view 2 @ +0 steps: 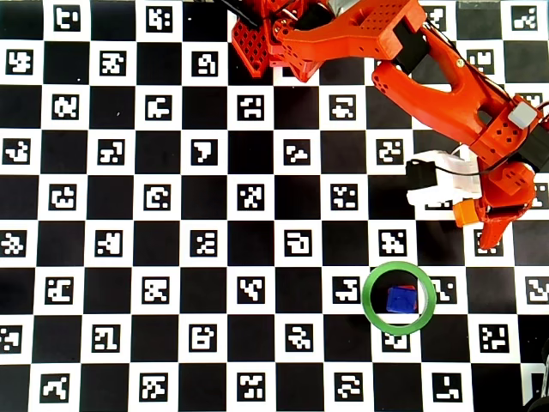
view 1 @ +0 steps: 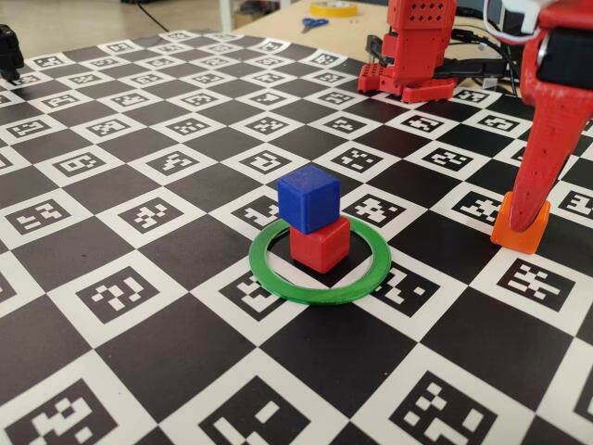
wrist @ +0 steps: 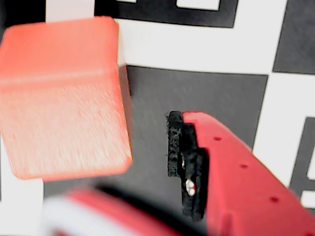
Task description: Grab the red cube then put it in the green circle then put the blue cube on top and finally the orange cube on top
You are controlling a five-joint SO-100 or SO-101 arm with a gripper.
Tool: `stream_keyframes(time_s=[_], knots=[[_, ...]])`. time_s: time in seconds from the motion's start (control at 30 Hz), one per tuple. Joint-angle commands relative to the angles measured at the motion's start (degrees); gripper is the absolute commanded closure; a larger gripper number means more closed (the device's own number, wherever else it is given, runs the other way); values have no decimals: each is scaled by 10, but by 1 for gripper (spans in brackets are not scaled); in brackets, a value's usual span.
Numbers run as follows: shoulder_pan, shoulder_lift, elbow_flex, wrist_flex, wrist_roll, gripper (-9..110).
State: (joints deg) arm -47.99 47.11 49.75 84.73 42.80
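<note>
The red cube [view 1: 320,246] sits inside the green circle [view 1: 278,283], and the blue cube [view 1: 309,197] rests on top of it, slightly turned. From overhead the blue cube [view 2: 401,299] covers almost all of the red one within the ring [view 2: 369,300]. The orange cube [view 1: 514,243] stands on the mat to the right of the ring. My gripper [view 1: 521,222] is down at the orange cube [view 2: 464,214], one red finger in front of it. In the wrist view the orange cube [wrist: 64,98] lies left of the black pad [wrist: 176,147] with a gap between; the gripper [wrist: 98,162] is open.
The arm's red base [view 1: 417,56] stands at the back of the checkered marker mat [view 1: 120,297]. Scissors [view 1: 313,23] and a yellow tape roll [view 1: 335,7] lie on the table behind it. A black object [view 1: 7,51] sits at the far left edge.
</note>
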Motion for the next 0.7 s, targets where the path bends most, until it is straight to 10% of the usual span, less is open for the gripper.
stream_keyframes(time_s=[0.0, 0.67], knots=[[7, 14, -32, -8, -9, 56], [12, 4, -4, -30, -15, 80]])
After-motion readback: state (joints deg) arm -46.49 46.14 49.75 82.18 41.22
